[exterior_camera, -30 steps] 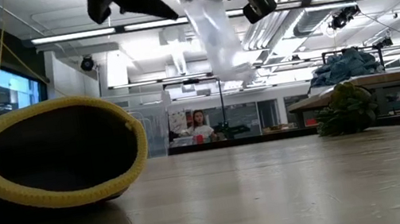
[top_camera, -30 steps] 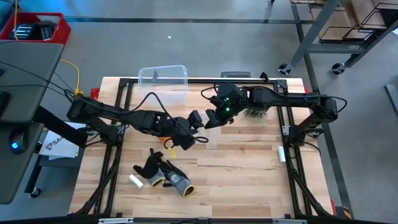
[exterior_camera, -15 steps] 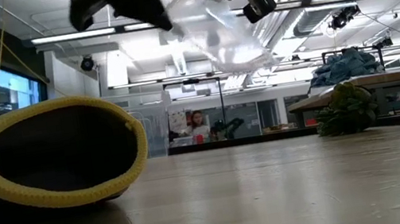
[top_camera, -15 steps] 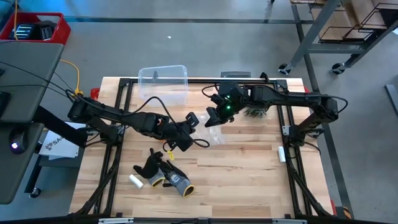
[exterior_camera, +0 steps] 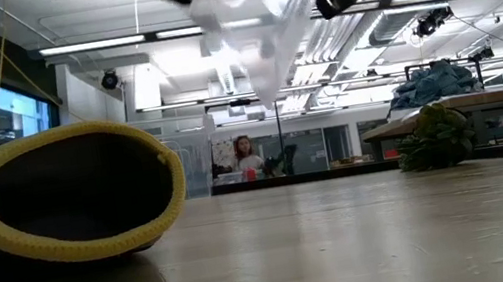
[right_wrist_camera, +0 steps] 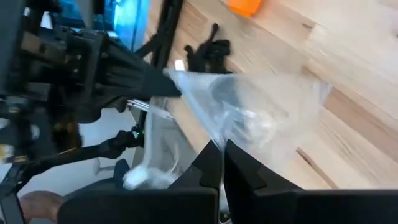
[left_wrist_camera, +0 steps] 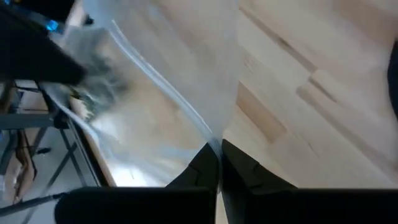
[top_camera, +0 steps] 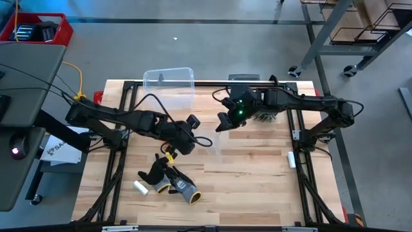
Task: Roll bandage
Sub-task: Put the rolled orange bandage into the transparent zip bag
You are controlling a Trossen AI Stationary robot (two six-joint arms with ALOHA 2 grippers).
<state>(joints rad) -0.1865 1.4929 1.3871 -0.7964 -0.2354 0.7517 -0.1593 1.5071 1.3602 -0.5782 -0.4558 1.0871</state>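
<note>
Left end effector [top_camera: 190, 122] and right end effector [top_camera: 223, 121], both clamped on clear bag [exterior_camera: 243, 21], hold it stretched above counter [top_camera: 257, 174] middle, likely to open it.

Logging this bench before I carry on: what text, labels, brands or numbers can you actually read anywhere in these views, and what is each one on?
"SA": the only letters that read, dark print on the white sheet beside the table's left edge; the rest is too small and blurred to read.
The clear plastic bag held between both grippers: no print visible.
The gloves: no legible marking.
Signs in the room behind, low view: too small to read.
</note>
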